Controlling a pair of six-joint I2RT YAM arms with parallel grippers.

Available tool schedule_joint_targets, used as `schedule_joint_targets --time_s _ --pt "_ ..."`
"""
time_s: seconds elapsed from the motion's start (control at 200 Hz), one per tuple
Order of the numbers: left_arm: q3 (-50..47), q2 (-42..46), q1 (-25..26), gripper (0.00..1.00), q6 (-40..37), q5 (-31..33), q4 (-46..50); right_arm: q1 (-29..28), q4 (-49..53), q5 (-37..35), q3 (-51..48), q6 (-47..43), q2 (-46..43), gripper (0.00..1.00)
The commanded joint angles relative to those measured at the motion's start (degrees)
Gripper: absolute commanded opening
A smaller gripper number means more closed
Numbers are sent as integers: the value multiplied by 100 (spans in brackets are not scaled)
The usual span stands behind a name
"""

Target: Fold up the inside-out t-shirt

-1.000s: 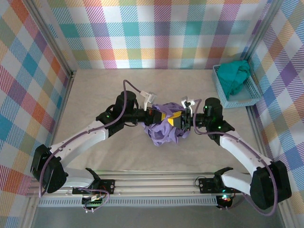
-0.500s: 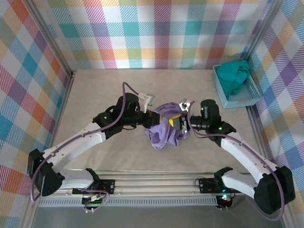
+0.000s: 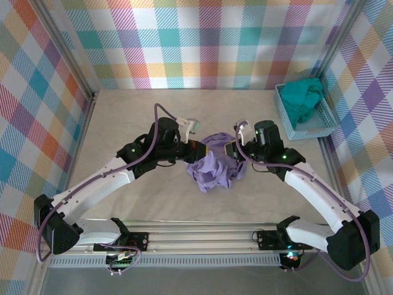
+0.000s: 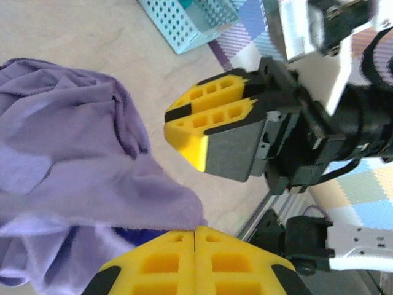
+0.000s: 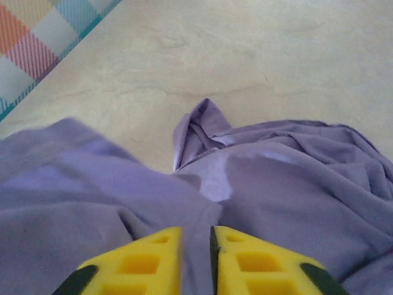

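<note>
Left end effector (image 4: 195,236): yellow fingers pressed tight together, and they've got a fold of the lavender cloth pinched right at the tips!
Left end effector, place: biting in at the shirt's 10 o'clock edge in the top view, arm reaching in from 8 o'clock.
Right end effector (image 5: 196,231): fingers a narrow slit apart, purple cloth showing below the gap. From the left wrist its tips sit just beside the cloth, and I cannot tell whether any of it is caught.
Right end effector, place: at the shirt's 1 o'clock edge, nose to nose with the left one across the top of the heap.
Inside-out t-shirt (image 3: 215,169): a crumpled lavender bundle in the middle of the tabletop (image 3: 123,117), bunched up and full of creases.
Basket (image 3: 314,133): pale blue, off at 2 o'clock from the shirt by the right wall, well apart.
Teal garment (image 3: 304,98): heaped inside that basket.
</note>
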State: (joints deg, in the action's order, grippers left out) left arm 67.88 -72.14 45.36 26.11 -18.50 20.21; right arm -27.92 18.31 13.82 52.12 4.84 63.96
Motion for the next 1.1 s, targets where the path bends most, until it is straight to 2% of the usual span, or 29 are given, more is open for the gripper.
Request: schedule_joint_targets --time_s 0.0,0.1,0.235,0.375,0.415,0.46,0.51,0.57,0.665,0.715,0.805,0.83,0.96,1.095 --pt "56 137 140 0 383 259 -277 -10 300 90 103 -391 -223 33" --pt "138 61 174 0 544 711 -196 -45 182 576 -137 -488 -711 40" --pt "145 -11 235 0 701 898 -341 -294 -152 1330 -439 -395 -1077 47" --pt "145 -36 283 0 730 783 -606 -843 -727 1023 -574 -63 -744 55" --pt "122 -11 285 0 735 682 -713 -968 -812 808 -539 -2 -546 60" --pt "84 22 289 0 729 549 -836 -1046 -903 530 -485 84 -294 64" --pt "26 65 298 0 735 403 -992 -1054 -1131 413 -483 173 -75 65" --pt "-57 131 306 0 729 288 -1133 -1057 -1393 289 -504 221 97 59" --pt "-187 247 300 0 690 225 -1249 -1016 -1778 441 -587 -7 161 30" --pt "-266 330 293 0 657 214 -1334 -912 -1961 722 -655 -146 152 18" --pt "-417 492 280 0 577 149 -1509 -593 -2391 1469 -808 -306 194 4" --pt "-446 535 267 0 538 117 -1547 -487 -2558 1732 -872 -329 218 2" --pt "-545 693 165 18 213 -37 -1497 79 -3914 3171 -1245 12 454 0" --pt "-682 905 -91 32 -90 36 -1127 255 -4567 3705 -1260 140 614 0"
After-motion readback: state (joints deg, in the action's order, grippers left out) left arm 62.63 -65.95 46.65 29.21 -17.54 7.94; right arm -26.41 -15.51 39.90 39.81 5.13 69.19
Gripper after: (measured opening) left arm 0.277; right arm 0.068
